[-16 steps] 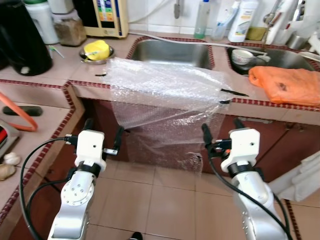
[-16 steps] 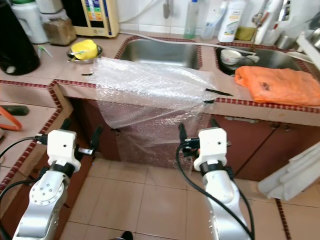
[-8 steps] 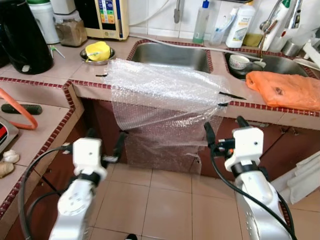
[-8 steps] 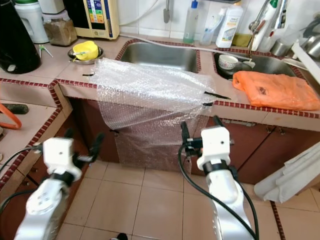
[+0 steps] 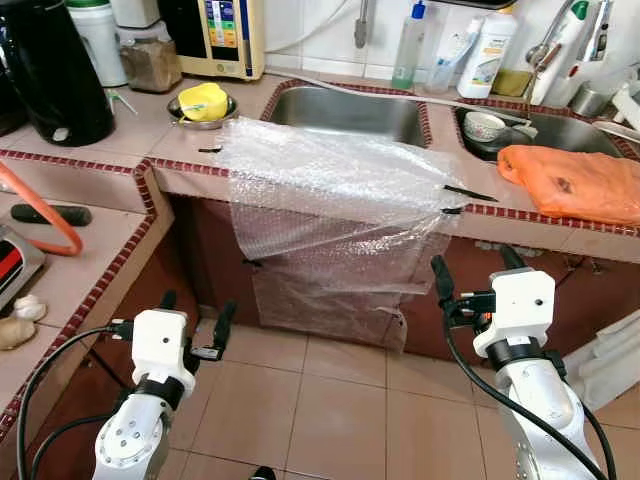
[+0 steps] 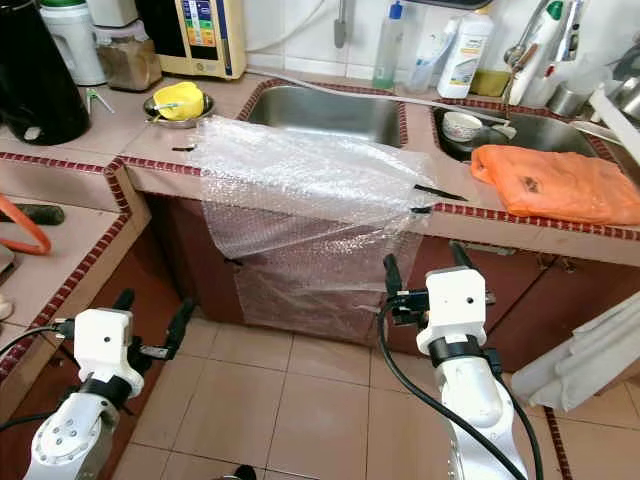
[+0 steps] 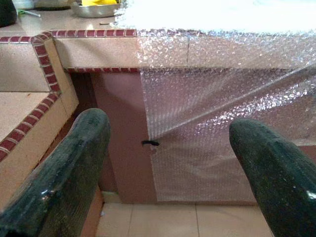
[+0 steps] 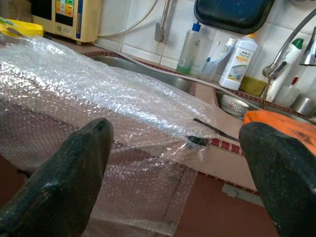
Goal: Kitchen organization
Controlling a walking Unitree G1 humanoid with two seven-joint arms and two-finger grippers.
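Bubble wrap (image 5: 335,195) lies draped over the front edge of the bench (image 5: 90,150), ahead of and above both hands, its lower part hanging down in front of the cabinet; black tape marks show at its corners. Over the last second the left hand (image 5: 192,322) has dropped lower and come back towards the body, and it now sits well below the bench edge, fingers apart and holding nothing; the right hand (image 5: 470,285) has stayed up near the hanging sheet's right edge, also spread and empty, though the camera has shifted too, so part of this change may be the head moving. Neither hand touches the sheet, so I judge the task to be at the approach stage, with the right hand the better placed to take the sheet.

Beyond the right hand lie an orange bag (image 5: 570,180) on the bench and a bowl (image 5: 486,125) in the sink (image 5: 350,112); beyond the left hand sits a yellow thing in a metal dish (image 5: 203,103).

Writing: a white bottle (image 8: 238,57) behind the sink carries a label, and a cream appliance (image 5: 232,38) has a coloured panel; both are too small to read.
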